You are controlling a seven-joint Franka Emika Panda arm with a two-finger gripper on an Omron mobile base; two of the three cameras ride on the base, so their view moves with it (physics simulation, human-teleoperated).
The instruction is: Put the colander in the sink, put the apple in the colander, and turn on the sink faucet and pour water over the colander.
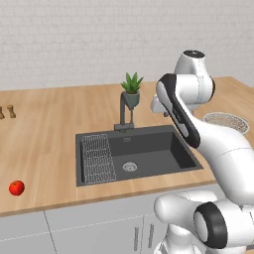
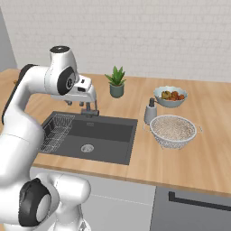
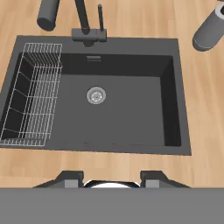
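Gripper (image 3: 112, 178) hovering above sink (image 3: 131, 113), fingers (image 3: 70, 178) apart w/ nothing between, pointing down at basin. Wire rack (image 3: 33, 96) along basin's left side, drain (image 3: 96, 95) near centre. Sink faucet (image 3: 87, 26) at back edge. Colander (image 2: 173, 131) on counter right of sink, beside soap bottle (image 2: 150, 111). Apple (image 1: 17, 187) on counter well left of sink, near front edge.

I see the silvery mesh colander (image 2: 174, 130) upright on the counter right of the dark sink (image 2: 113, 146). The red apple (image 1: 17, 187) lies far left. The faucet (image 1: 123, 112) stands behind the basin.
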